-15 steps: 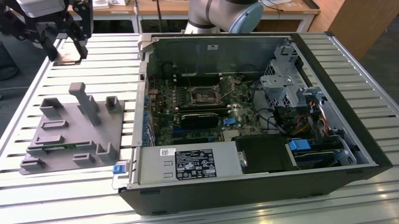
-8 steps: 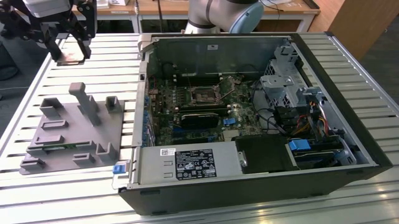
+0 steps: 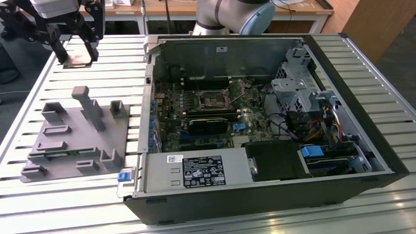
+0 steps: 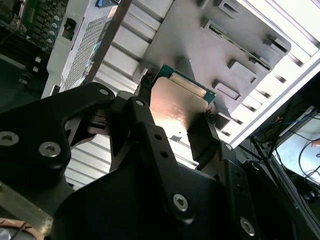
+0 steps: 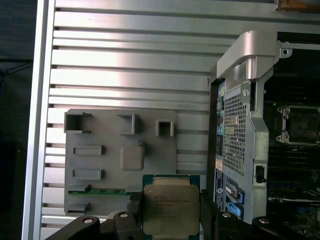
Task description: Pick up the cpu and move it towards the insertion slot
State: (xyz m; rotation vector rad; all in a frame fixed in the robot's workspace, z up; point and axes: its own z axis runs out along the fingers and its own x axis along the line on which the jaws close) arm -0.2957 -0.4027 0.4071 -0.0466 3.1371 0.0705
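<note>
Holding the cpu (image 5: 171,209) edge-on, the gripper (image 3: 79,62) has jaws closed on its two opposite sides, lifted above the grey tray (image 5: 107,167) w/ the chip well apart from the insertion slot (image 3: 211,99) inside the pc case (image 3: 273,195). Best kept level, squeeze steady, approx clear of the case wall.

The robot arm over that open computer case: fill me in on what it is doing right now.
The black two-fingered gripper is shut on the small flat square cpu with a silvery metal top, pinching it by two opposite edges. It hangs above the ribbed metal table, high over the grey plastic tray with upright holders and outside the open black computer case. The square black insertion slot with its shiny metal frame sits on the green motherboard inside the case, still apart from the chip.
</note>
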